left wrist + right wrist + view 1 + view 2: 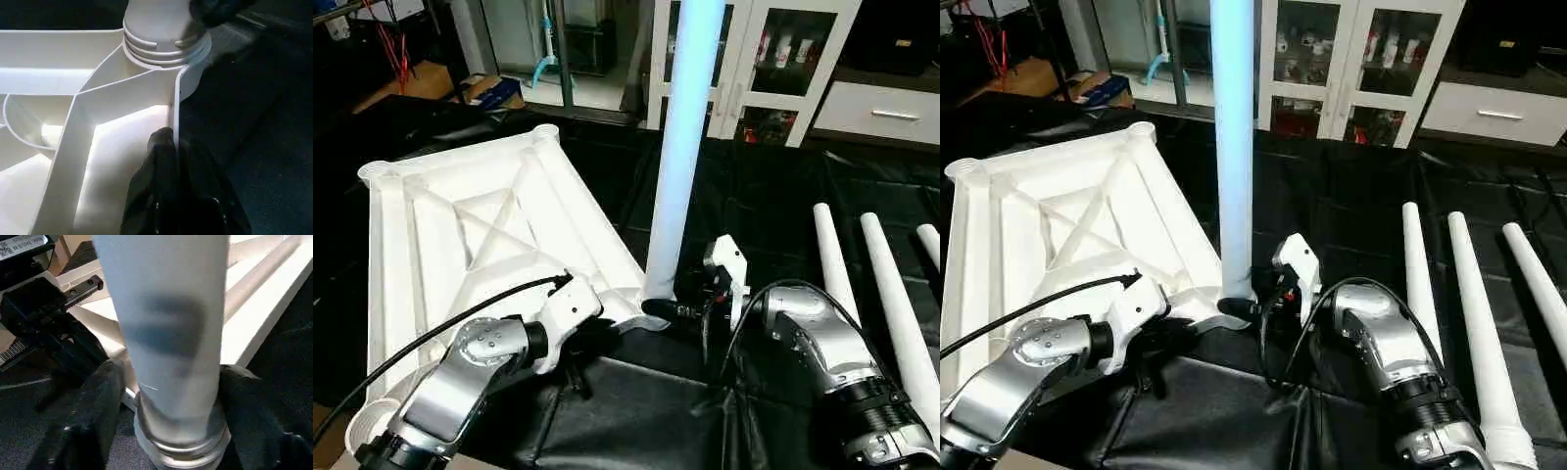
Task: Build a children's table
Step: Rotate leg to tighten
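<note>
- My right gripper (171, 421) is straddling the base of the long tapered white plastic leg (683, 147), one black finger (85, 426) on each side, standing upright in the near corner socket of the square white ribbed tabletop (480, 235) on the black-covered work surface (754, 196).
- My left gripper (168, 161) is pressed shut on the tabletop's edge wall beside that socket.
- Threads are showing above the socket; a tilted leg could cross-thread or topple.
- Three spare white legs (1464, 294) are lying near the right edge.
- A barcode label (22, 244) is showing, unreadable.
</note>
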Robot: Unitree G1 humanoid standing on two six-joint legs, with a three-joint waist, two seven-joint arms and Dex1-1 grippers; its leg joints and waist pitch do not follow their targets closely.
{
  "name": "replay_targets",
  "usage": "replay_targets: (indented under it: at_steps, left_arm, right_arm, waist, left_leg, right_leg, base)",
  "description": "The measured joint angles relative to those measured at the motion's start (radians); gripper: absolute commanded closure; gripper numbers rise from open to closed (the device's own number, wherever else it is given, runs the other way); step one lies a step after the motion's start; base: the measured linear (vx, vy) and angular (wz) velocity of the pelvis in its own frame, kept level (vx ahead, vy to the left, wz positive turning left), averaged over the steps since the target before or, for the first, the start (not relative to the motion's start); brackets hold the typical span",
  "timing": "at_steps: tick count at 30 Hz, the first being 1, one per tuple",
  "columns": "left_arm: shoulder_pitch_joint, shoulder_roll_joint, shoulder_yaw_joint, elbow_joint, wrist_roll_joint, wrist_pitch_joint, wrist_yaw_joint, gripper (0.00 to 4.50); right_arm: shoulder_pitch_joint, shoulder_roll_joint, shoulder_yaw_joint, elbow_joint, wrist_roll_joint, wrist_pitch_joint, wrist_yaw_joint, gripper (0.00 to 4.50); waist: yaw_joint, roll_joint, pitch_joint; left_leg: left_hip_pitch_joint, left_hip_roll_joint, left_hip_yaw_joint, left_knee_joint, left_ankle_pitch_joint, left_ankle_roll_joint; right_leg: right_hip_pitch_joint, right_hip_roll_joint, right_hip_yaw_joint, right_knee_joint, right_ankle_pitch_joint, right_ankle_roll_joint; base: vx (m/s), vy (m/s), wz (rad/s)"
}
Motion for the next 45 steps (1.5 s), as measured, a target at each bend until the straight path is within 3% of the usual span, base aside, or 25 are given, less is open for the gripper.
replay_targets:
  at_steps: [10, 16, 18, 20, 24, 28, 29, 32, 37, 40, 43, 45]
  left_arm:
    - [0.002, 0.004, 0.001, -0.007, -0.003, 0.008, -0.007, 4.50]
    - [-0.016, -0.026, 0.017, 0.019, 0.010, 0.037, 0.046, 4.50]
    - [-0.071, -0.099, 0.020, 0.096, 0.042, 0.040, 0.134, 4.50]
    - [-0.166, -0.200, 0.023, 0.223, 0.090, 0.058, 0.260, 4.50]
    - [-0.235, -0.288, 0.023, 0.330, 0.105, 0.060, 0.358, 4.50]
    - [-0.277, -0.326, 0.024, 0.388, 0.109, 0.061, 0.395, 4.50]
    - [-0.280, -0.326, 0.024, 0.390, 0.109, 0.061, 0.395, 4.50]
    - [-0.276, -0.319, 0.023, 0.379, 0.112, 0.061, 0.388, 4.50]
    - [-0.252, -0.273, 0.026, 0.353, 0.116, 0.027, 0.363, 4.50]
    - [-0.181, -0.195, 0.025, 0.264, 0.104, -0.007, 0.279, 4.50]
    - [-0.105, -0.110, 0.026, 0.176, 0.066, -0.045, 0.173, 4.50]
    - [-0.065, -0.072, 0.026, 0.128, 0.038, -0.057, 0.108, 4.50]
  right_arm:
    - [-0.004, 0.000, 0.000, 0.012, -0.008, -0.023, 0.001, 2.36]
    - [-0.025, 0.072, -0.002, 0.076, -0.052, -0.094, -0.124, 2.49]
    - [-0.044, 0.136, -0.021, 0.118, -0.083, -0.107, -0.279, 2.52]
    - [-0.096, 0.234, -0.059, 0.188, -0.131, -0.107, -0.556, 2.55]
    - [-0.126, 0.303, -0.077, 0.239, -0.167, -0.117, -0.766, 2.56]
    - [-0.149, 0.344, -0.098, 0.279, -0.184, -0.143, -0.844, 2.57]
    - [-0.150, 0.347, -0.105, 0.289, -0.183, -0.161, -0.841, 2.57]
    - [-0.150, 0.350, -0.127, 0.306, -0.166, -0.195, -0.804, 1.88]
    - [-0.139, 0.346, -0.140, 0.288, -0.096, -0.193, -0.691, 1.46]
    - [-0.114, 0.276, -0.119, 0.213, -0.058, -0.147, -0.533, 1.23]
    - [-0.100, 0.163, -0.064, 0.148, -0.044, -0.110, -0.341, 0.97]
    - [-0.088, 0.097, -0.029, 0.118, -0.049, -0.110, -0.234, 0.80]
  waist:
    - [0.000, -0.001, 0.000]
    - [-0.016, -0.002, -0.001]
    - [-0.020, -0.002, -0.001]
    - [-0.028, 0.002, 0.000]
    - [-0.032, 0.008, -0.003]
    - [-0.030, 0.010, -0.004]
    - [-0.030, 0.011, -0.005]
    - [-0.031, 0.011, -0.004]
    - [-0.037, 0.014, -0.003]
    - [-0.035, 0.014, -0.002]
    - [-0.029, 0.014, -0.002]
    - [-0.016, 0.014, -0.002]
  left_leg:
    - [0.000, 0.000, 0.000, 0.001, 0.000, 0.000]
    - [0.001, 0.000, 0.000, 0.001, 0.000, 0.000]
    - [0.004, 0.000, 0.000, 0.001, 0.000, 0.000]
    - [0.004, -0.001, 0.000, 0.001, 0.000, 0.000]
    - [0.005, -0.002, -0.001, 0.001, 0.000, 0.000]
    - [0.002, -0.002, -0.001, 0.001, 0.000, 0.000]
    - [0.001, -0.002, -0.001, 0.001, 0.000, 0.000]
    - [0.000, -0.002, -0.001, 0.001, 0.000, 0.000]
    - [-0.002, -0.001, -0.001, 0.000, 0.000, 0.000]
    - [-0.002, 0.000, -0.003, -0.001, 0.000, 0.000]
    - [-0.002, 0.000, -0.003, -0.001, 0.000, 0.000]
    - [-0.001, 0.000, -0.002, 0.000, 0.000, 0.000]
  right_leg:
    - [0.000, 0.000, 0.000, 0.000, 0.000, 0.000]
    - [0.001, 0.000, 0.000, 0.002, 0.003, -0.004]
    - [0.002, 0.000, 0.000, 0.002, 0.003, -0.003]
    - [0.001, 0.000, 0.001, 0.000, 0.003, -0.003]
    - [0.004, -0.001, 0.001, 0.000, 0.003, -0.002]
    - [0.003, -0.001, 0.001, 0.000, 0.004, -0.002]
    - [0.003, -0.002, 0.001, 0.000, 0.005, -0.005]
    - [0.003, -0.002, 0.000, 0.000, 0.006, -0.006]
    - [0.001, 0.000, 0.000, 0.000, 0.005, -0.004]
    - [0.000, 0.001, -0.001, 0.000, 0.003, -0.001]
    - [0.000, 0.000, -0.001, 0.000, 0.001, 0.000]
    - [0.001, 0.000, -0.001, 0.000, 0.000, 0.000]
  base:
    - [0.000, 0.000, 0.00]
    - [0.000, 0.000, 0.00]
    - [0.000, 0.000, 0.00]
    - [0.000, 0.000, 0.00]
    - [0.000, 0.000, 0.00]
    - [0.000, 0.000, 0.00]
    - [0.000, 0.000, 0.00]
    - [0.000, 0.000, 0.00]
    - [0.000, 0.000, 0.00]
    - [0.000, 0.000, 0.00]
    - [0.000, 0.000, 0.00]
    - [0.000, 0.000, 0.00]
